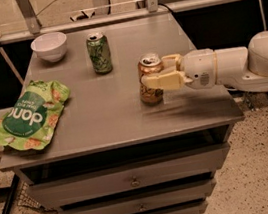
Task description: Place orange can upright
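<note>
The orange can point(147, 71) stands upright on the grey table top point(109, 113), right of centre, its silver top facing up. My gripper point(150, 77) reaches in from the right, and its cream fingers point(161, 81) wrap around the can's middle, shut on it. The can's base looks to be at or just above the table surface; I cannot tell if it touches. The white arm point(234, 65) extends off the right edge of the table.
A green can point(99, 53) stands upright behind and left of the orange can. A white bowl point(49, 46) sits at the back left. A green snack bag point(28, 115) lies at the left edge. Drawers point(133, 180) sit below the table top.
</note>
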